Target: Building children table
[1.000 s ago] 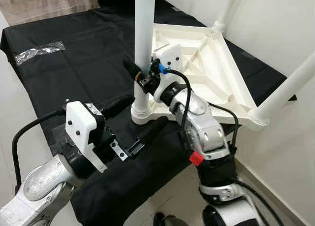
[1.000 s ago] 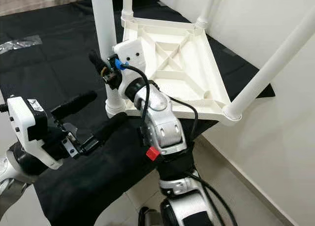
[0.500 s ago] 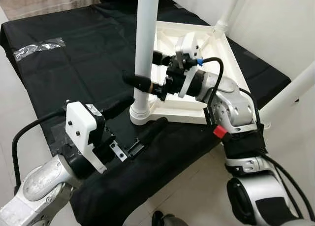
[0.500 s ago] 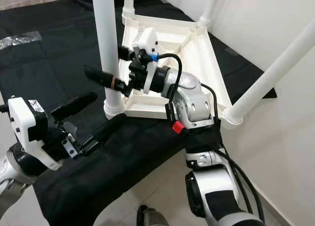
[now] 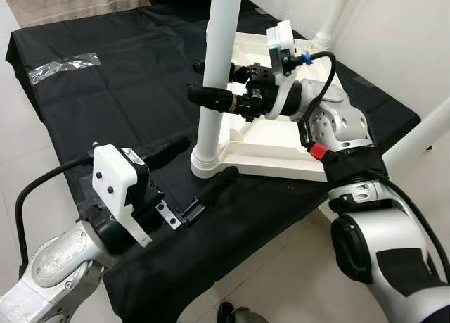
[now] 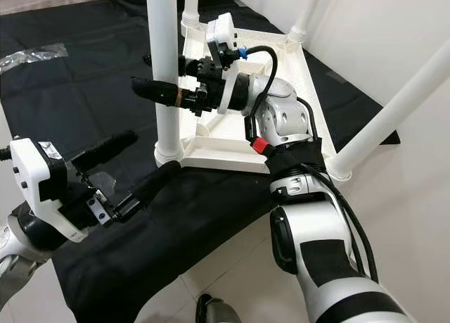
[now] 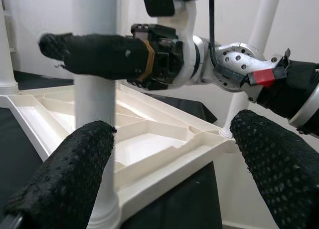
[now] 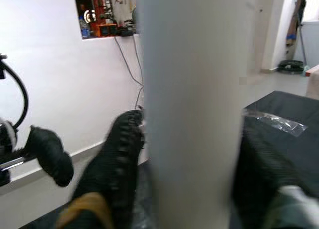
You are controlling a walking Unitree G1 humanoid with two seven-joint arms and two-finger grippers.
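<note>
Left eye view: black-draped tabletop (image 5: 105, 105) beside white walls, an upturned white children table (image 5: 281, 136) on its right part.
From the left, clear tape (image 5: 63, 59) lies on the cloth; the left end effector (image 5: 193, 169) rests open and empty at the near edge, fingers short of the nearest leg, above pale floor (image 5: 274, 281). That leg's long axis stands upright; the frame lies flat, underside up, reaching the tabletop's near edge. The right end effector (image 5: 211, 84) straddles the leg mid-height, fingers on both sides; contact cannot be told. Another leg (image 5: 422, 129) angles up at far right.
</note>
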